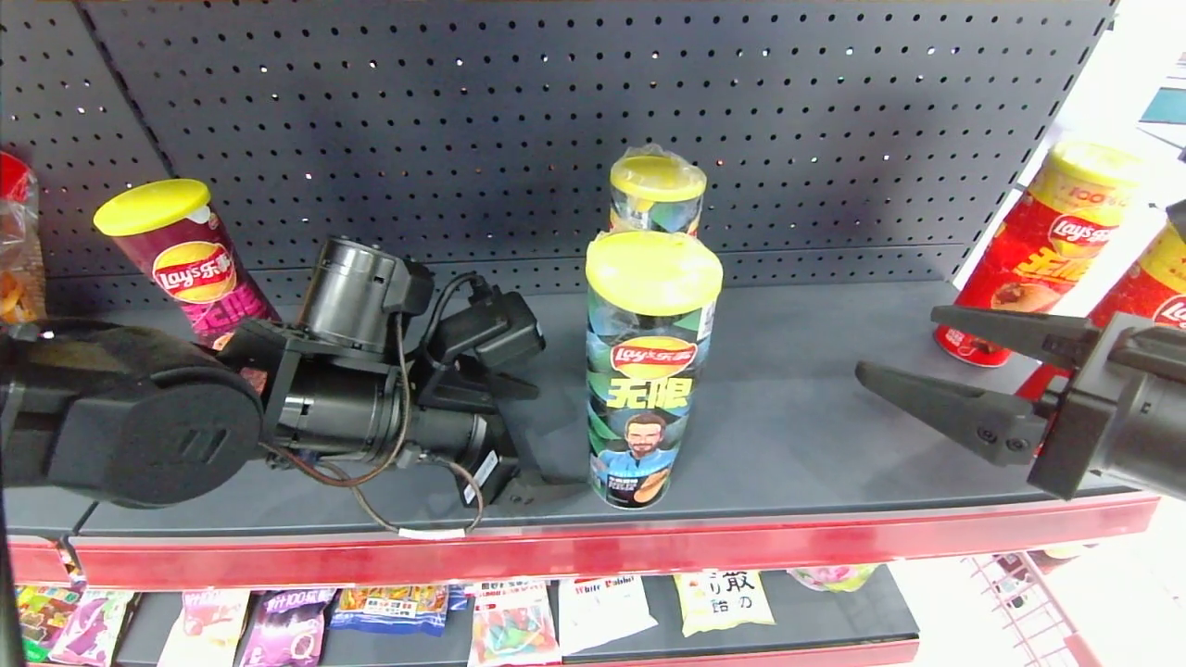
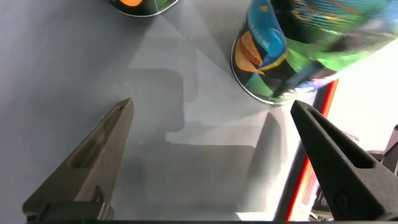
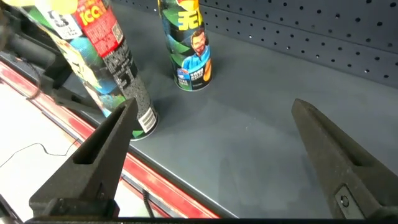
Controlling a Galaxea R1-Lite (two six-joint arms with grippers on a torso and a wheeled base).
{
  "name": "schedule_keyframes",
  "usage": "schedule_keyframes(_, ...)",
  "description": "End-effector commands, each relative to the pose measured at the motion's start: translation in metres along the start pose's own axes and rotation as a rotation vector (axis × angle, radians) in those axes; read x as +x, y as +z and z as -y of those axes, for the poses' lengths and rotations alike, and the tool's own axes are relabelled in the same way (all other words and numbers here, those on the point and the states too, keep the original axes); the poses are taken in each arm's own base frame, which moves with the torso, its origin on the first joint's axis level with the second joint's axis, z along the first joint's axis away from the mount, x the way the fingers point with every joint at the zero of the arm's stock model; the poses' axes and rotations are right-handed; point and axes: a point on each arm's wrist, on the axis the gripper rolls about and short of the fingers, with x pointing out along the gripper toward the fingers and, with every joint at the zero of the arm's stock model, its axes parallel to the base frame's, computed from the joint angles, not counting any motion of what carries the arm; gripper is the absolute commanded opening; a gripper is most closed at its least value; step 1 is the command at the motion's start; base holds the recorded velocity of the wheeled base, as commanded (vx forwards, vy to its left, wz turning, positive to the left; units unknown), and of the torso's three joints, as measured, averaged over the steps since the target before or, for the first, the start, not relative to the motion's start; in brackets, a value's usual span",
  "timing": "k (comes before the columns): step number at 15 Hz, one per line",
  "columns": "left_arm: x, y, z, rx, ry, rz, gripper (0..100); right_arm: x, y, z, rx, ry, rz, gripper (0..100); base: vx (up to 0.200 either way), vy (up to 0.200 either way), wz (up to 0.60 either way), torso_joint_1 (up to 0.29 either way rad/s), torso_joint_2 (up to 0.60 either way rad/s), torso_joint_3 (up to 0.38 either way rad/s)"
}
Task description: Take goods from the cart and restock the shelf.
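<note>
A chips can (image 1: 653,371) with a yellow lid and a green and blue label stands upright near the front edge of the grey shelf (image 1: 815,426). A second, similar can (image 1: 657,193) stands behind it. My left gripper (image 1: 547,435) lies low on the shelf just left of the front can, open and holding nothing. In the left wrist view the left gripper (image 2: 211,106) gapes, with the front can (image 2: 292,50) just beyond one fingertip. My right gripper (image 1: 899,345) hovers open to the can's right, apart from it. The right wrist view shows the right gripper (image 3: 214,106), the front can (image 3: 109,62) and the rear can (image 3: 189,43).
A maroon can (image 1: 185,255) leans at the shelf's back left. Red cans (image 1: 1038,250) stand at the right end. The shelf has a red front lip (image 1: 649,551) and a pegboard back (image 1: 556,93). Snack bags (image 1: 500,621) fill the lower shelf. A pink cart (image 1: 1028,602) is at the lower right.
</note>
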Motion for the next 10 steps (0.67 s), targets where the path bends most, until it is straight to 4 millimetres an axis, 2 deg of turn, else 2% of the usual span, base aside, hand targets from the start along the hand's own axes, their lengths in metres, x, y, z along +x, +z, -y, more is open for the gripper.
schedule_keyframes(1,-0.037,-0.011,0.015,-0.009,0.035,0.011,100,-0.005,-0.003,0.000,0.000,-0.008,0.001,100,0.000,0.000,0.00,0.000,0.00,0.000)
schedule_keyframes(3,-0.076,-0.032,0.027,-0.039,0.108,0.013,100,-0.016,-0.009,-0.001,-0.002,-0.013,-0.001,100,0.000,0.000,0.00,0.000,0.00,0.000)
schedule_keyframes(4,-0.082,-0.035,0.028,-0.043,0.121,0.014,100,-0.018,-0.011,-0.001,-0.002,-0.013,-0.001,100,0.000,0.000,0.00,0.000,0.00,0.000)
schedule_keyframes(5,-0.116,-0.047,0.036,-0.092,0.213,0.056,100,-0.035,-0.024,-0.003,-0.002,-0.015,-0.022,100,0.000,0.000,0.00,0.000,0.00,0.000)
schedule_keyframes(6,-0.151,-0.056,0.052,-0.174,0.317,0.124,100,-0.063,-0.040,-0.005,-0.001,-0.027,-0.060,100,0.000,0.000,0.00,0.000,0.00,0.000)
schedule_keyframes(7,-0.171,-0.068,0.070,-0.239,0.405,0.159,100,-0.088,-0.052,-0.006,0.000,-0.051,-0.087,100,0.000,0.000,0.00,0.000,0.00,0.000)
schedule_keyframes(8,-0.179,-0.076,0.081,-0.274,0.448,0.163,100,-0.102,-0.056,-0.007,-0.001,-0.069,-0.097,100,0.000,0.000,0.00,0.000,0.00,0.000)
schedule_keyframes(9,-0.193,-0.093,0.101,-0.345,0.532,0.177,100,-0.129,-0.067,-0.007,0.005,-0.131,-0.127,100,0.000,0.000,0.00,0.000,0.00,0.000)
schedule_keyframes(10,-0.200,-0.106,0.116,-0.391,0.585,0.190,100,-0.148,-0.074,-0.008,0.013,-0.194,-0.130,100,0.000,0.000,0.00,0.000,0.00,0.000)
